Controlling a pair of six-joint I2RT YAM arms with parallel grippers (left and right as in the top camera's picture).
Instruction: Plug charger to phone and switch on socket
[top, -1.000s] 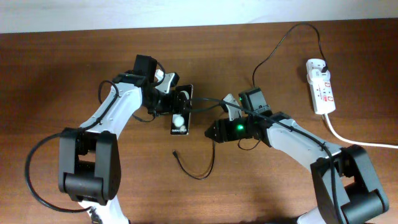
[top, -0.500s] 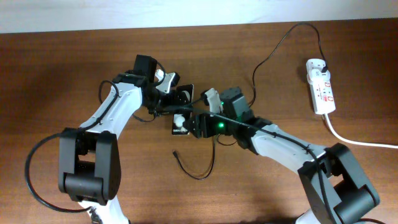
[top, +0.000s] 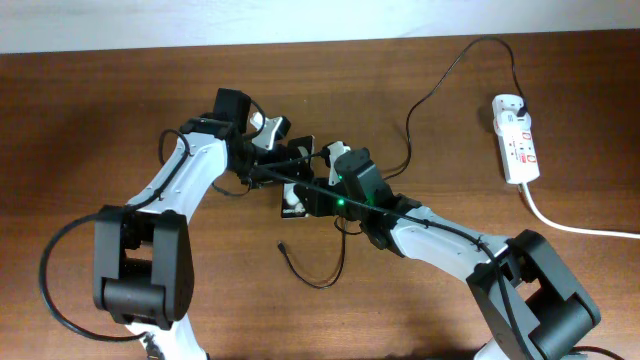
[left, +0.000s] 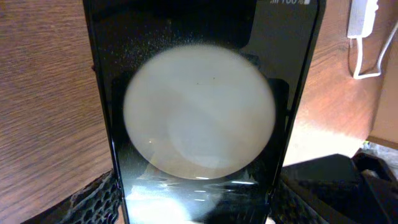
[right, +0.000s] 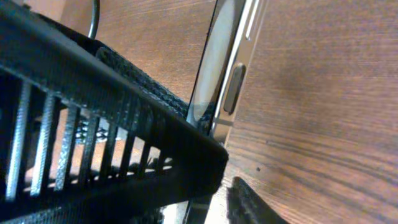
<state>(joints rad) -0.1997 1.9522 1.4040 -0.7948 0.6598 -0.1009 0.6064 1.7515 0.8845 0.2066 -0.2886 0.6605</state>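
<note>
Phone (top: 289, 203): black, glossy face with a white round spot, held above the table (top: 100, 120) between both arms.
Left gripper (top: 280, 160): clamped on the phone, pads seen against both long edges.
Right gripper (top: 310, 196): placed at the phone's side edge; whether it is pinched cannot be told.
Charger (top: 312, 282): thin black cable, tip lying loose near the phone.
Socket (top: 515, 140): white, well apart from the phone.
</note>
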